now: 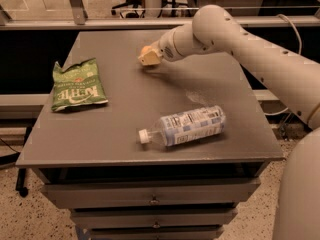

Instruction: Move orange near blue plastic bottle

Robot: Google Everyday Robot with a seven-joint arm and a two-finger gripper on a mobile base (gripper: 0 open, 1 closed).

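Observation:
The blue plastic bottle (186, 126) lies on its side near the table's front edge, with its white cap pointing left. My gripper (149, 58) is at the middle of the table's back part, low over the surface, on the end of the arm coming in from the right. A small part of the orange (145, 49) shows right at the gripper's far-left tip; the rest is hidden behind it. I cannot tell whether the gripper holds it. The orange is well behind the bottle.
A green chip bag (78, 86) lies flat on the left side of the grey table (115, 129). My arm (260, 59) spans the table's right back part. Drawers sit below the front edge. A rail runs behind the table.

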